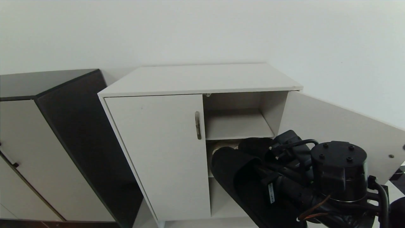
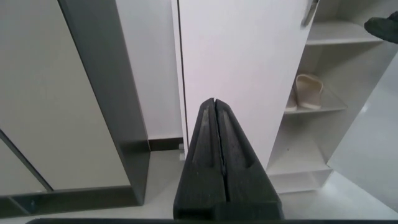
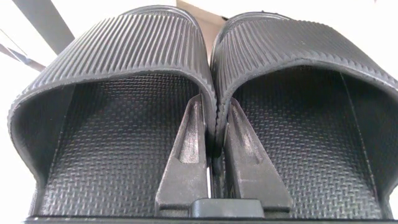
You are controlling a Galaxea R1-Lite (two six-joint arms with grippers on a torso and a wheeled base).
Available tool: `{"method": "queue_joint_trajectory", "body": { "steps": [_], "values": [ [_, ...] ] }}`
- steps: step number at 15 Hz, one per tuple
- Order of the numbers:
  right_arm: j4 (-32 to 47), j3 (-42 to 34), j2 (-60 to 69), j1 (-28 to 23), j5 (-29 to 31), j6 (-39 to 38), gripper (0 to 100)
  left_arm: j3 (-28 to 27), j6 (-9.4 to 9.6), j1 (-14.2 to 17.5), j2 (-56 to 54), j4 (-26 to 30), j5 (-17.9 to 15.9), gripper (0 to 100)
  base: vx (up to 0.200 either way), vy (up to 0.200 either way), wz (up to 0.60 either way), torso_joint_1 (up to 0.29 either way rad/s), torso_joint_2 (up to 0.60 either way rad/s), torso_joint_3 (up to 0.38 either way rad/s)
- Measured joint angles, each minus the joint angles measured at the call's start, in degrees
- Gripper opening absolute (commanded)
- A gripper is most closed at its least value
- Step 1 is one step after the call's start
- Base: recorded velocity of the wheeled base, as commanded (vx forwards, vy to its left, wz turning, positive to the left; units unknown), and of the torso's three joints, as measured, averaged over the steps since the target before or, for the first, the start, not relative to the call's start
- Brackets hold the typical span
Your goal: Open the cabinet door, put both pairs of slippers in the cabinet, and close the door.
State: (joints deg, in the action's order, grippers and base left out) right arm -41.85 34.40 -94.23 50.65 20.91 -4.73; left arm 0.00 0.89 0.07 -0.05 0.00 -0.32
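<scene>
Black slippers [image 1: 232, 167] are grasped by the right end effector [image 3: 213, 134] at 5 o'clock of the cabinet [image 1: 202, 77]; the left end effector [image 2: 214, 124] is clenched, empty.

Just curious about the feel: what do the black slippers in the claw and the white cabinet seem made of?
The black ribbed slippers look like matte moulded rubber or foam: fine ridges on the straps, dimpled footbeds. The white cabinet looks like smooth matte laminated board, judging by flat square-edged panels; the core is hidden.
</scene>
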Motion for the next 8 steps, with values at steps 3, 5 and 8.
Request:
{"method": "queue_joint_trajectory", "body": {
  "steps": [3,5,8],
  "values": [
    [-0.77,-0.56,0.02,-0.05,-0.02,-0.06,0,0.0,-0.05,0.0,0.0,0.0,0.11,0,0.0,0.0,0.0,-0.128,0.46,0.343],
    [-2.4,-1.44,-0.22,-0.05,-0.05,-0.09,0,0.0,-0.11,0.0,0.0,0.0,0.16,0,0.0,0.0,0.0,-0.095,0.45,0.356],
    [-3.41,-1.74,-0.87,-0.05,-0.06,-0.02,0,0.0,-0.11,-0.02,0.0,0.0,0.07,0,0.0,0.0,0.0,-0.048,0.44,0.383]
  ]
}}
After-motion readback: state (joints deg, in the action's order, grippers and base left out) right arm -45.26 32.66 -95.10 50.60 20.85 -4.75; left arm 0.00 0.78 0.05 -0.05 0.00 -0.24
